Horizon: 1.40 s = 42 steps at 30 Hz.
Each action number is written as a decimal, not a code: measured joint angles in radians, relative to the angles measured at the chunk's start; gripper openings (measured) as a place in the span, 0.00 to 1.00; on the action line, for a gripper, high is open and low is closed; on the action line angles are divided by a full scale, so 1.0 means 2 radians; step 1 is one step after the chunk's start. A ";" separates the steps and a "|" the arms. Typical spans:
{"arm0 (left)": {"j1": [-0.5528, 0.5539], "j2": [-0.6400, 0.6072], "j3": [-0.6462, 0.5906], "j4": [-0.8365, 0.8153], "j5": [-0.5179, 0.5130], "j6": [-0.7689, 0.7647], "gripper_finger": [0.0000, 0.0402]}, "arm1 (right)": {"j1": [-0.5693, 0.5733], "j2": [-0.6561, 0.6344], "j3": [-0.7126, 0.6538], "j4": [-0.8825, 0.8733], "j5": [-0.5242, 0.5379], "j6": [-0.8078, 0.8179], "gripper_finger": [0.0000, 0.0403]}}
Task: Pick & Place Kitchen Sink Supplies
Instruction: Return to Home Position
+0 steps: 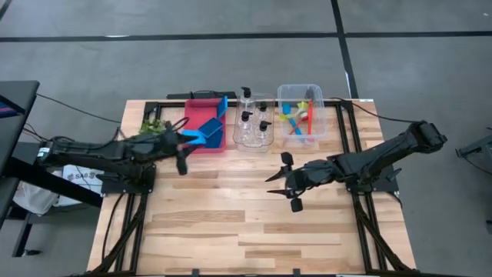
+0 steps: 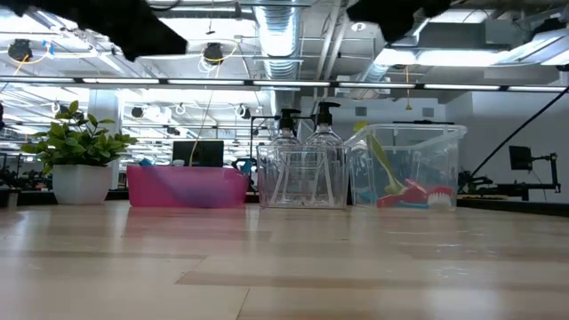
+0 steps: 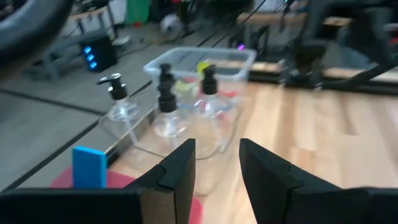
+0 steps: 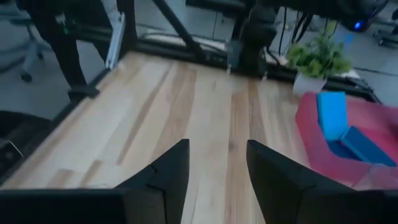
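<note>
The left gripper [image 1: 183,148] hangs over the bench [image 1: 231,231] at the near-left corner of the red tray [image 1: 201,104], beside the small potted plant [image 1: 154,123]. Its fingers are apart with a narrow gap and hold nothing.

The right gripper [image 1: 283,183] hangs over bare bench near the middle, well apart from every container. Its fingers are also apart and empty.

**Location of supplies**
- The blue sponges [image 1: 206,135] are inside the red tray. Some lie flat or tilted, and another stands on edge against the tray wall nearest the bottles.
- The pump bottles [image 1: 254,119] stand upright in a clear bin [image 1: 265,145] just beside the tray.
- The brushes [image 1: 301,115] lie in a second clear bin [image 1: 317,88], on the far side of the bottles from the tray.

**Controlling relation**
- The sponges lie directly ahead of the left fingers, across the tray wall. In the left wrist view the upright sponge appears close beside one finger.
- The left arm is the nearer arm to the tray. The right arm faces the tray across open bench.

**Assessment**
No supply is visible loose on the bench, so placement appears complete. For the return to home, the left arm probably needs to back away from the tray wall, clear of the plant.
</note>
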 joint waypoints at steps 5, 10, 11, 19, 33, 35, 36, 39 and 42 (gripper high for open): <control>-0.037 -0.106 -0.049 0.004 -0.001 -0.004 0.31 | 0.000 -0.043 0.000 -0.010 0.000 0.005 0.39; -0.065 -0.199 -0.088 0.004 -0.001 -0.004 0.31 | 0.001 -0.088 0.000 -0.025 0.000 0.005 0.38; -0.069 -0.214 -0.096 0.004 -0.001 -0.004 0.31 | 0.000 -0.098 0.000 -0.030 0.000 0.005 0.38; -0.083 -0.274 -0.134 0.000 -0.001 -0.014 0.31 | 0.000 -0.170 -0.001 -0.082 0.000 0.010 0.39; -0.083 -0.276 -0.163 0.000 -0.001 -0.043 0.31 | 0.000 -0.429 -0.184 -0.025 0.043 0.034 0.38; -0.083 -0.276 -0.171 0.001 -0.001 -0.054 0.31 | 0.000 -0.480 -0.207 -0.025 0.043 0.035 0.38; -0.083 -0.276 -0.175 0.001 0.000 -0.056 0.31 | 0.000 -0.504 -0.217 -0.026 0.043 0.035 0.39; -0.083 -0.276 -0.189 0.001 0.006 -0.067 0.31 | -0.001 -0.576 -0.238 -0.051 0.039 0.035 0.39; -0.083 -0.278 -0.207 0.009 0.022 -0.076 0.31 | 0.000 -0.587 -0.248 -0.074 0.042 0.036 0.39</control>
